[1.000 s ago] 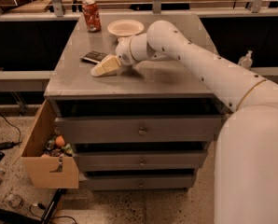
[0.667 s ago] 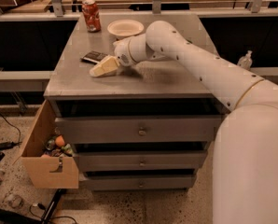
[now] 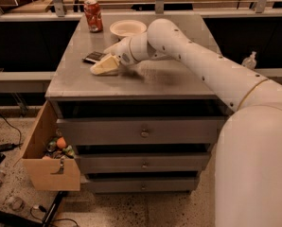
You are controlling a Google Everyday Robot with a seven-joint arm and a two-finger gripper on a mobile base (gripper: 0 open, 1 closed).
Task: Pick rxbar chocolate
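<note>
The rxbar chocolate (image 3: 93, 57) is a small dark flat bar with a pale patch, lying on the grey cabinet top (image 3: 169, 79) towards the left side. My gripper (image 3: 104, 66) is cream-coloured and low over the top, just right of and in front of the bar, its tip pointing left. It looks right next to the bar's near end, and I cannot tell whether it touches. The white arm reaches in from the right and hides the surface behind the gripper.
A red soda can (image 3: 93, 15) stands at the back left of the top and a white bowl (image 3: 127, 28) sits behind the arm. A cardboard box holding small items stands open at the lower left. A small bottle (image 3: 249, 60) stands on the right ledge.
My gripper has shifted slightly left, closer to the bar. The bar, can and bowl have not moved.
</note>
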